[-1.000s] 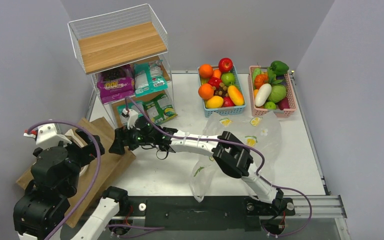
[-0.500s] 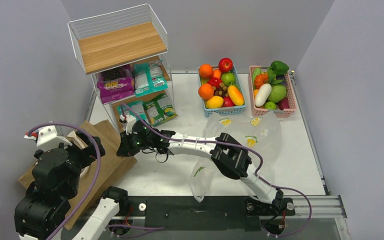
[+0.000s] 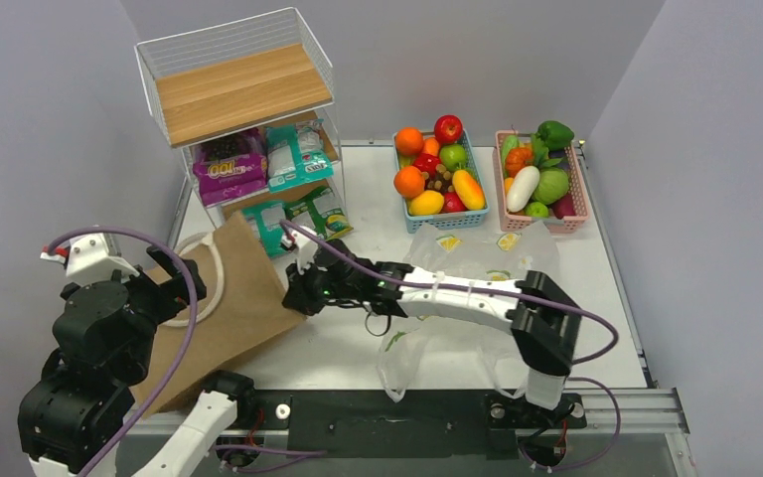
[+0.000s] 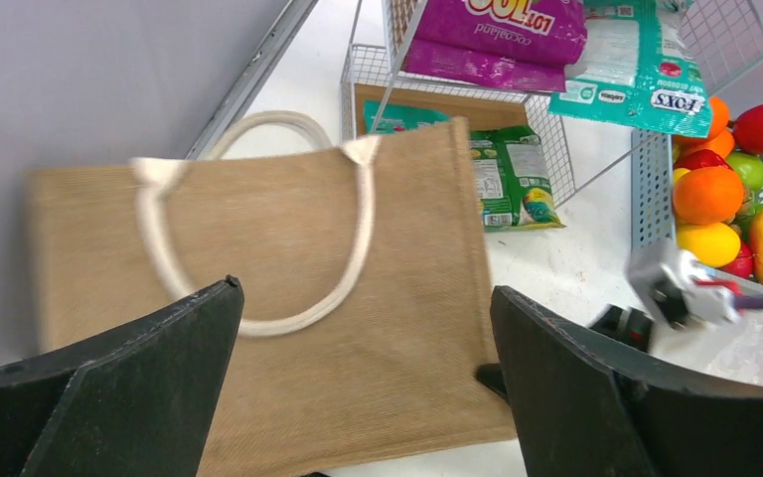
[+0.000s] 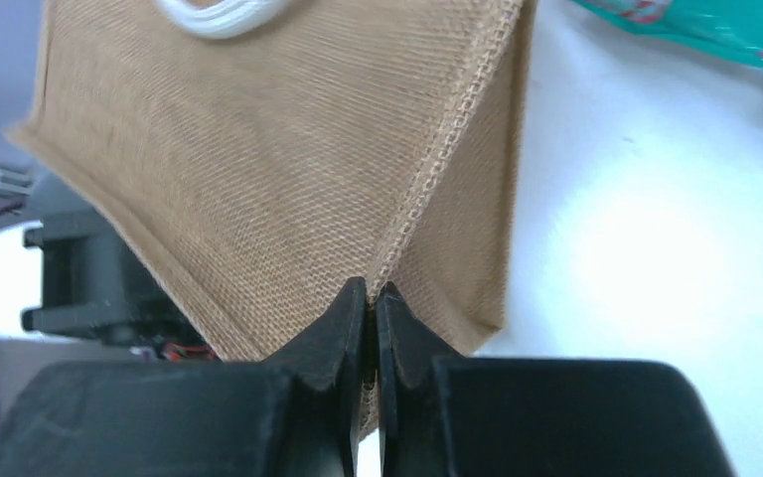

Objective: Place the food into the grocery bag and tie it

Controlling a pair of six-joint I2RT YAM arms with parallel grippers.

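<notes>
Your right tool is clamped tight on the stitched corner seam of the jute bag, jaws pressed together with only fabric between them. That bag has just slid toward the middle of the tabletop. Its white handle loop now lies in the open, and its far edge sits near the rack.

A second ago it lay further left, partly under your left arm, with the handle mostly hidden. Your right elbow has also swung out to the right, so the arm has drawn back and taken the bag with it.

Your left tool hangs wide open above the jute bag, holding nothing.

For the task, nothing is packed yet. The plastic bag lies crumpled and flat under your right forearm, where it was before. The fruit sits in its basket at the back, and the packets are on the rack shelves. I judge this as clearing or staging, so the loading and tying still lie ahead.
</notes>
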